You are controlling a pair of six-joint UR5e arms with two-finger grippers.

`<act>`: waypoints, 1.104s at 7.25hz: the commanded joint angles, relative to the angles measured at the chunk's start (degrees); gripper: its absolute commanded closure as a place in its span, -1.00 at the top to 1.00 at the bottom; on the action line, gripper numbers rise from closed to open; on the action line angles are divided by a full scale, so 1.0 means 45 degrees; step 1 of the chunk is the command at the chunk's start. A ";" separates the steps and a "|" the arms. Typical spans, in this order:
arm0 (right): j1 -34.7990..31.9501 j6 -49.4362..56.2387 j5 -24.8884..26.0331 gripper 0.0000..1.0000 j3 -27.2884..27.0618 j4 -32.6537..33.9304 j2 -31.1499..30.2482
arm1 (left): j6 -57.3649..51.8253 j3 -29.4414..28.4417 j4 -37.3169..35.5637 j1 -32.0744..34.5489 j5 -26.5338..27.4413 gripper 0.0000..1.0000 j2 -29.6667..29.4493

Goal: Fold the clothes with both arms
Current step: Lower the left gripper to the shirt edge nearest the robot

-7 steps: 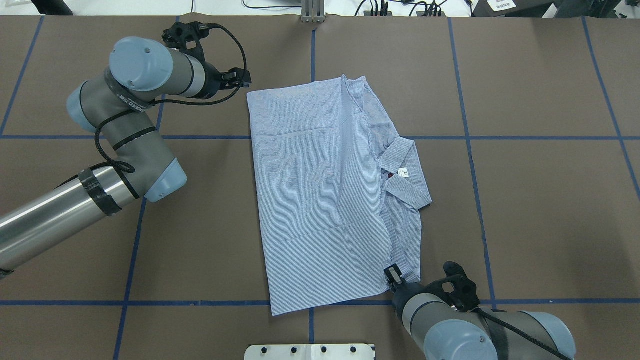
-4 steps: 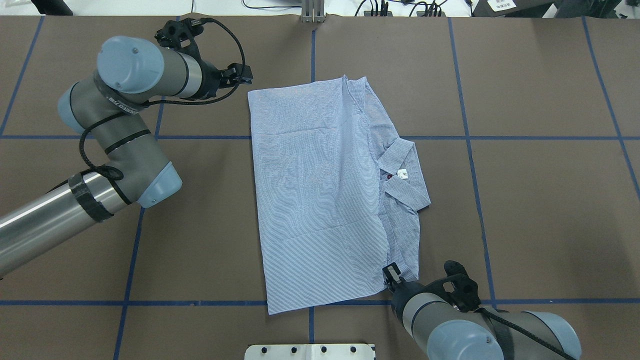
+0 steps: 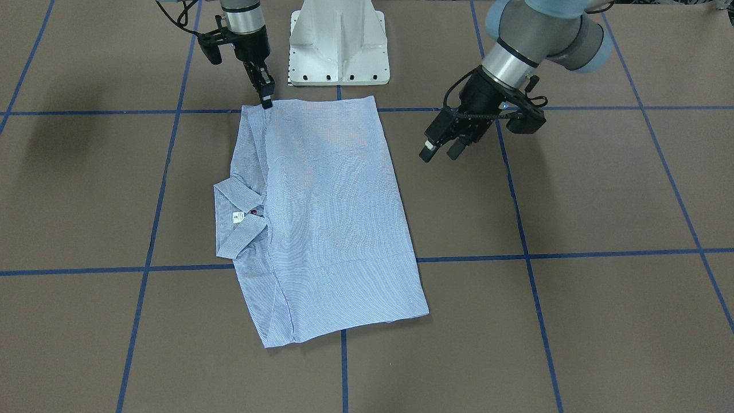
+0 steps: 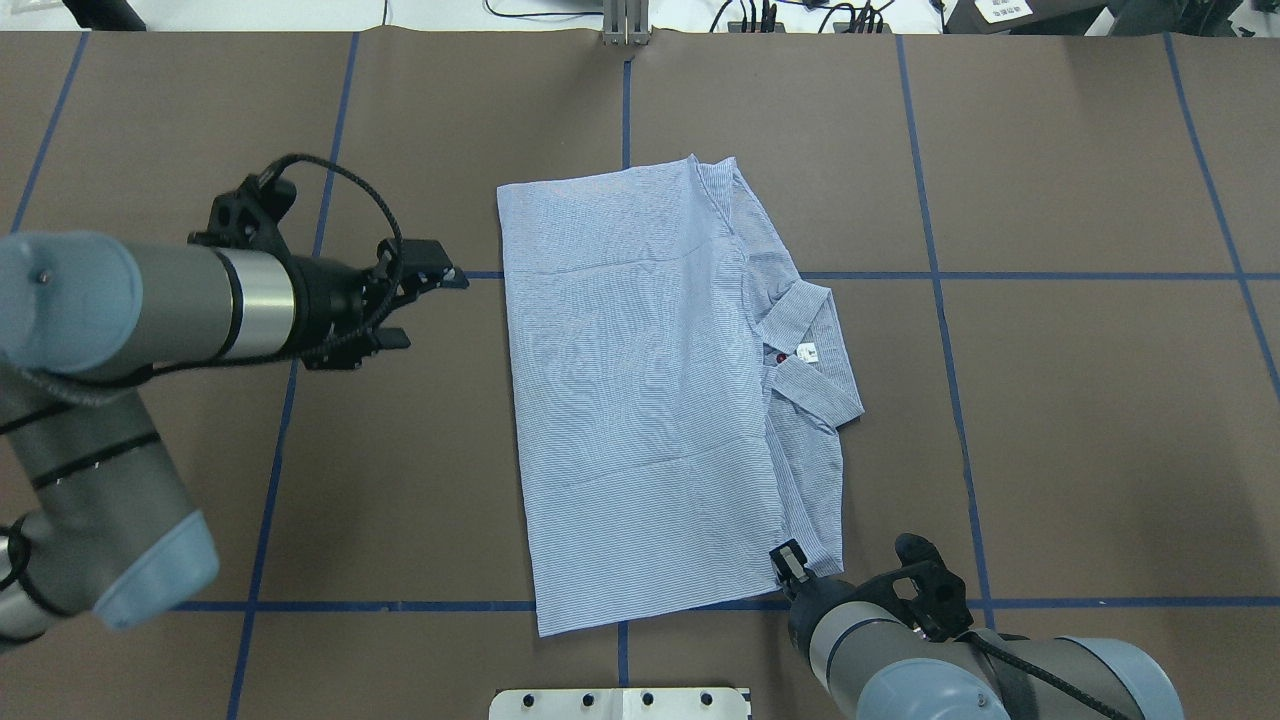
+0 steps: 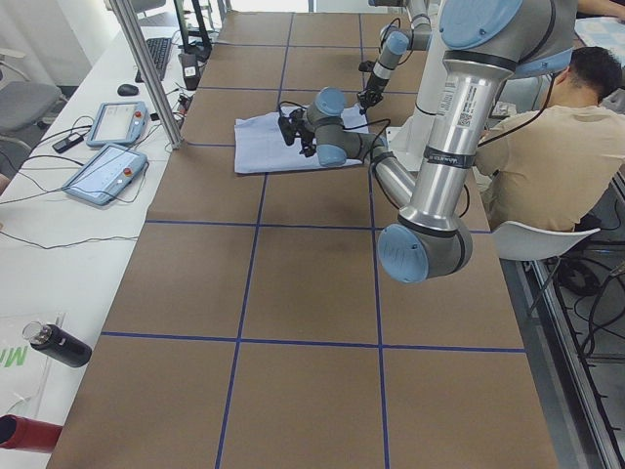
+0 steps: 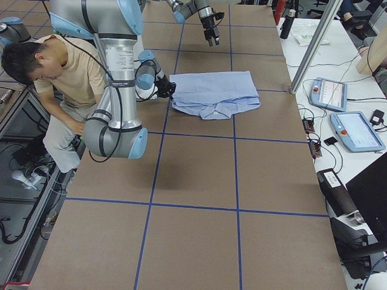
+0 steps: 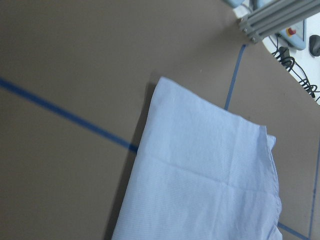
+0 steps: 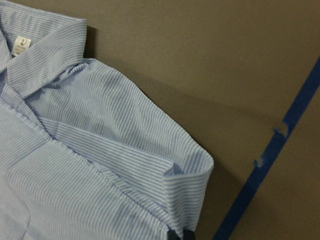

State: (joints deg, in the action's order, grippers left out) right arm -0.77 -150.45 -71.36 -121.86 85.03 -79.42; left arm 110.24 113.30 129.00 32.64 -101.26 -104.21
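The blue-and-white striped shirt (image 4: 640,380) lies folded flat at mid-table, with its collar and white neck tag (image 4: 808,351) on its right side. It also shows in the front view (image 3: 327,212). My left gripper (image 4: 428,307) is open and empty, above the table a short way left of the shirt's left edge; the front view shows it too (image 3: 439,154). Its wrist view shows the shirt's far corner (image 7: 200,175). My right gripper (image 4: 785,560) is shut on the shirt's near right corner (image 8: 190,175), with its fingertips (image 8: 179,234) pinching the fabric edge.
The white pedestal base (image 3: 338,46) stands at the near table edge. A seated person (image 5: 547,166) is beside the base. Tablets (image 5: 105,171) and an aluminium post (image 5: 146,68) stand on the far side table. Blue tape lines (image 4: 940,300) cross the brown table.
My left arm has swung from the shirt's far left corner back toward the robot and away from the shirt. The right gripper has stayed at the near right corner.
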 commanded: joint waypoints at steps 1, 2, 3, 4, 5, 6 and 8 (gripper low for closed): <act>0.0114 -0.0003 -0.0021 -1.00 -0.0165 0.0402 -0.0007 | 0.2584 0.1091 -0.0130 -0.3002 0.1867 0.95 0.0931; 0.0172 -0.0003 -0.0021 -1.00 -0.0146 0.0402 -0.0026 | 0.2533 0.1014 -0.0131 -0.3653 0.1954 0.95 0.0913; 0.0230 -0.0003 -0.0021 -1.00 -0.0146 0.0402 -0.0026 | 0.2629 0.0955 -0.0150 -0.4510 0.2573 0.94 0.0932; 0.0250 -0.0022 -0.0021 -1.00 -0.0146 0.0402 -0.0026 | 0.2630 0.0703 -0.0208 -0.5389 0.3334 0.98 0.0835; 0.0405 -0.0023 -0.0002 -1.00 -0.0146 0.0402 -0.0007 | 0.2688 0.0701 -0.0189 -0.5456 0.3360 0.98 0.0834; 0.0561 -0.0293 0.0018 -1.00 -0.0146 0.0421 0.0051 | 0.2650 0.0450 -0.0208 -0.5495 0.3399 0.98 0.0873; 0.0621 -0.0335 0.0038 -1.00 -0.0165 0.0655 0.0091 | 0.2495 -0.0175 -0.0209 -0.5690 0.3400 0.97 0.0795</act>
State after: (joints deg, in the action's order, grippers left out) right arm 1.82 -151.75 -71.24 -122.54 87.48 -79.11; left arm 121.99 114.17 128.07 7.63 -86.08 -100.53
